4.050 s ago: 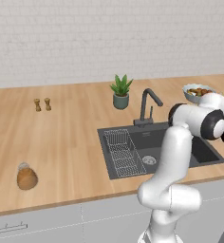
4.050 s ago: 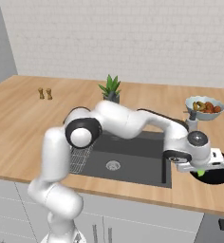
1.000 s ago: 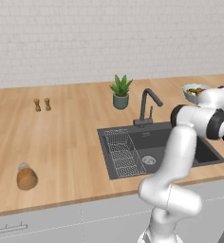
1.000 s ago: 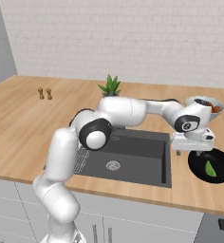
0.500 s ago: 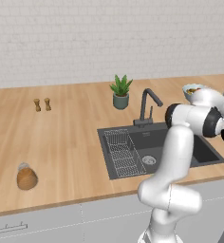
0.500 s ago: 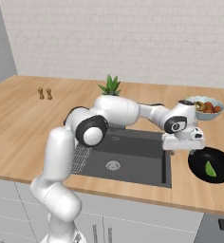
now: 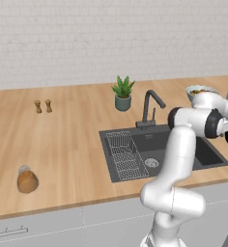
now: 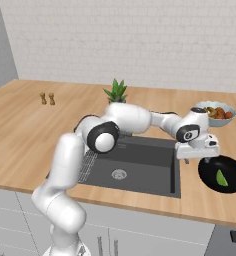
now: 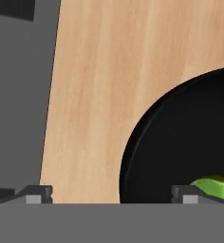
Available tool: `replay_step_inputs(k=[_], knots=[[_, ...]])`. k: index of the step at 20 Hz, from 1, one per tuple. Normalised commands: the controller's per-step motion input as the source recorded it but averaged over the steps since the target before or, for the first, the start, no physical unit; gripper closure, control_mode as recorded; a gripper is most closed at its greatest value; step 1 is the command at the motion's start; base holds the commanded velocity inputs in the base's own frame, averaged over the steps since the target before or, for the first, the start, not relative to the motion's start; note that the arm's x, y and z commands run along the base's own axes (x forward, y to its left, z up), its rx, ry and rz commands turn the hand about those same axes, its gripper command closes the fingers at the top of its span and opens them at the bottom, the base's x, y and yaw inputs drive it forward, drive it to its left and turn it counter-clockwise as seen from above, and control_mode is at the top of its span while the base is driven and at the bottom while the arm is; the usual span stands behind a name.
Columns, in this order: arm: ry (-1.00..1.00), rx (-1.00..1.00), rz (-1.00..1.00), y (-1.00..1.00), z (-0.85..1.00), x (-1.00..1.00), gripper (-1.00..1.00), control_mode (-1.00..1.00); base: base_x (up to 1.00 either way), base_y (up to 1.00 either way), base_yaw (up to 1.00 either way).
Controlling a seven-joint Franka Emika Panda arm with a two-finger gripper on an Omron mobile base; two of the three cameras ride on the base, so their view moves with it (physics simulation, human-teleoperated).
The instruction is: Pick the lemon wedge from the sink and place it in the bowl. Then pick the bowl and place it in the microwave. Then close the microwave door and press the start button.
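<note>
Since a sec ago: pulled off the bowl [image 8: 223, 173] toward the sink [image 8: 140, 165] and up; wedge left behind in it. Gripper [image 8: 196, 149] now just sink-side of bowl, above desk [image 9: 99, 85] strip between the two. Jaws wide apart, empty. Bowl on desk just right of sink, round, so no long axis to match; rim grab likely. In hand view, bowl's near rim falls between the tips [image 9: 38, 193], one over wood, one over bowl. Lemon wedge [image 8: 221, 177] inside bowl, near centre. Fruit bowl [image 8: 216, 112] behind bowl, near but apart. Faucet [image 7: 151, 107] far side of sink, clear of path.
</note>
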Motion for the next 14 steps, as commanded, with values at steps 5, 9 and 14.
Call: replay_step_inputs(k=[5,9,14], knots=[[0.04,0.0,0.0,-0.24,-0.21,0.12,-1.0,-1.0,0.0,0.0,0.0],[0.02,0.0,0.0,-0.21,-0.28,0.06,-1.0,-1.0,0.0,0.0,0.0],[0.0,0.0,0.0,-0.06,-0.28,0.0,-1.0,-1.0,0.0,0.0,0.0]])
